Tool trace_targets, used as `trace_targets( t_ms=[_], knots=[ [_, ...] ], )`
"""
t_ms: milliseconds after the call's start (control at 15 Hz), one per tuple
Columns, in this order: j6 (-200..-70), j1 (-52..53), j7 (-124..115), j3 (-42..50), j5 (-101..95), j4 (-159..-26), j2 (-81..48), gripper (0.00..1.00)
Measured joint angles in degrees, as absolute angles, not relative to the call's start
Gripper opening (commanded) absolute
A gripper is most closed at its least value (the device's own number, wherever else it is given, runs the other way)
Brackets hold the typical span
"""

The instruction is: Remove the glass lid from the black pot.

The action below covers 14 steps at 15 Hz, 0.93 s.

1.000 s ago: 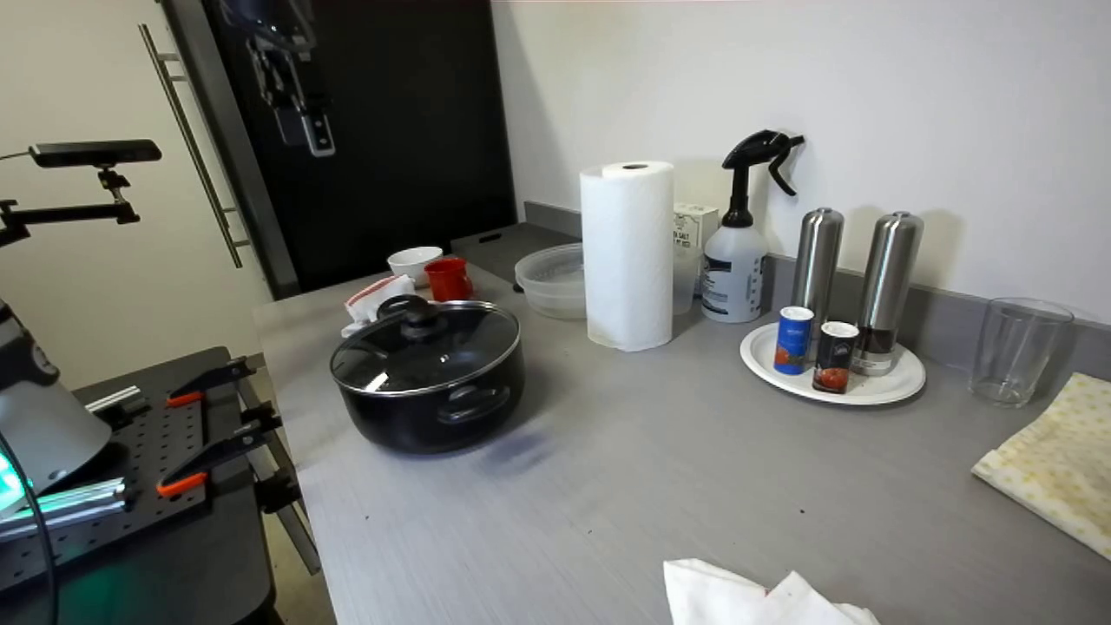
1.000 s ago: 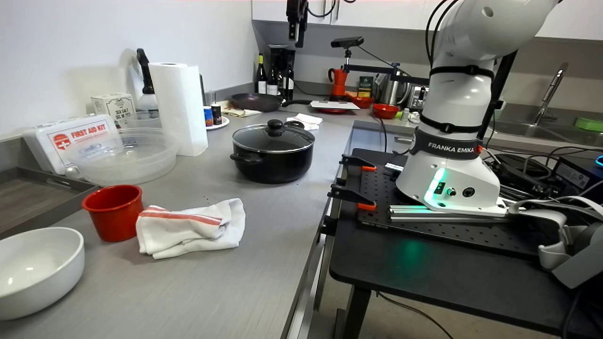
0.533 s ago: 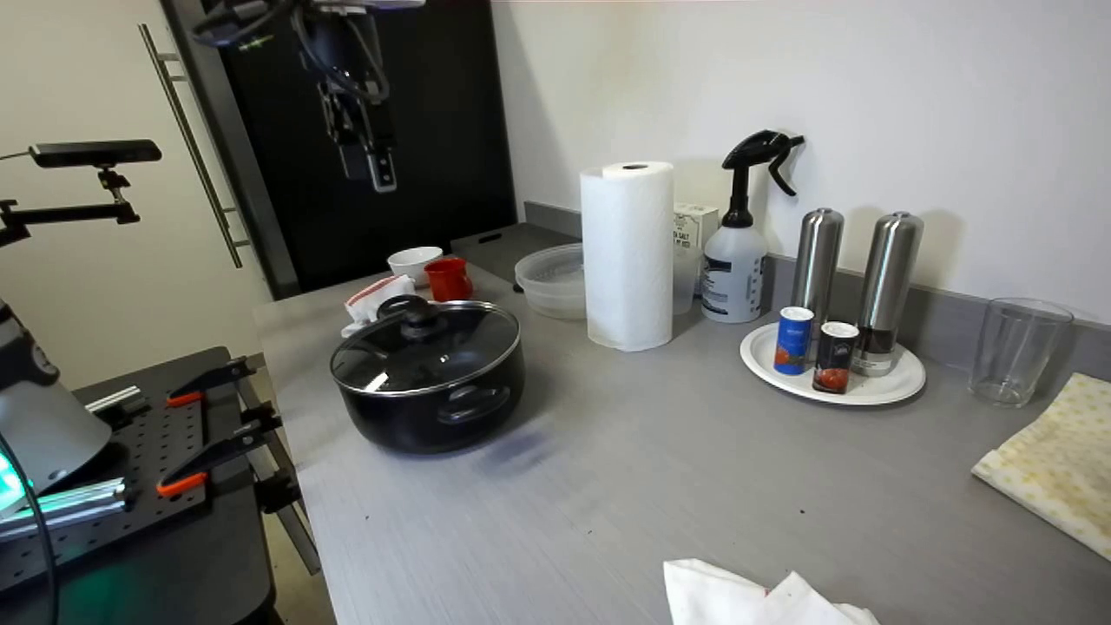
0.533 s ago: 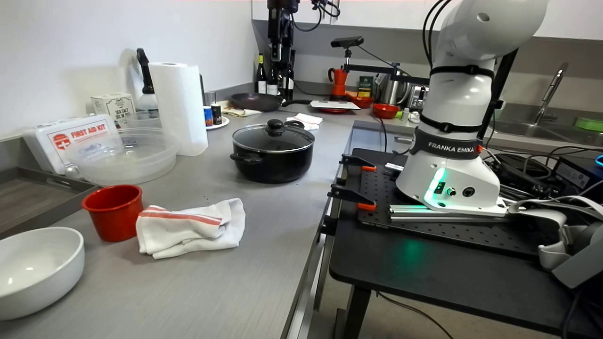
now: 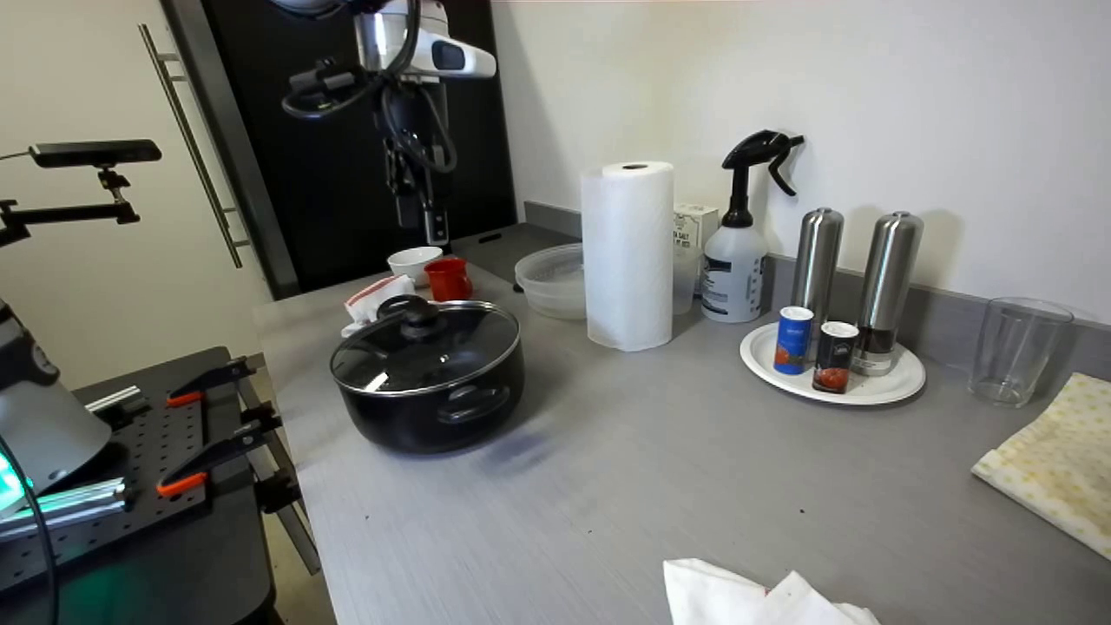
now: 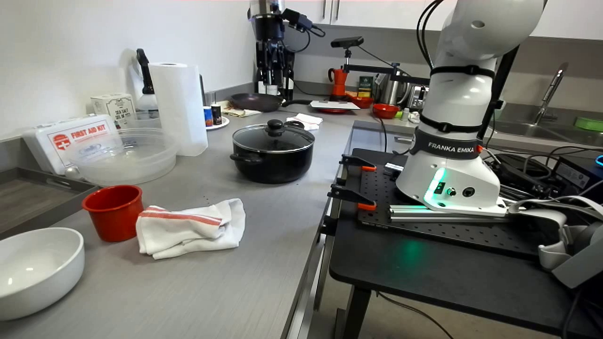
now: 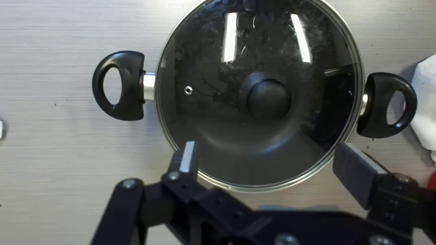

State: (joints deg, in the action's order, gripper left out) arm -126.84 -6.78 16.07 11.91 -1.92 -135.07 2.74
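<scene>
Plainly, the glass lid (image 7: pixel 218 119) sits seated on the black pot (image 6: pixel 275 167), its round knob (image 7: pixel 269 98) offering the obvious hold. I have the gripper (image 7: pixel 267 149) spread wide above it, nothing between the pads (image 7: pixel 187 158) and nothing touched; I judge that spread is meant to straddle the knob, which lines up with the gap. The pot rests on the gray countertop (image 5: pixel 625 486) near the edge facing the Franka base (image 6: pixel 452 173), presumably for easy reach. Reflections on the glass keep me from reading the pot's inside. Both exterior views cut off the middle of the arm (image 6: pixel 464 94), and at the wrist view's right border a white cloth (image 7: pixel 425 105) is cropped, with a red sliver (image 7: pixel 432 182) I take to be the cup (image 6: pixel 114 216).
</scene>
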Motion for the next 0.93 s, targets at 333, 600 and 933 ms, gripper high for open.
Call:
trace_targets(
  t_ms=[333, 600, 933],
  knots=[
    [-129.33, -7.67, 16.56, 11.7, -0.79, -134.24, -3.3, 1.0],
    [-131.49, -8.75, 18.52, 11.31, 0.79, -134.99, -5.72, 1.0],
    [-135.35, -9.23, 20.29, 10.2, 1.45, -137.95, -7.18, 1.0]
  ],
)
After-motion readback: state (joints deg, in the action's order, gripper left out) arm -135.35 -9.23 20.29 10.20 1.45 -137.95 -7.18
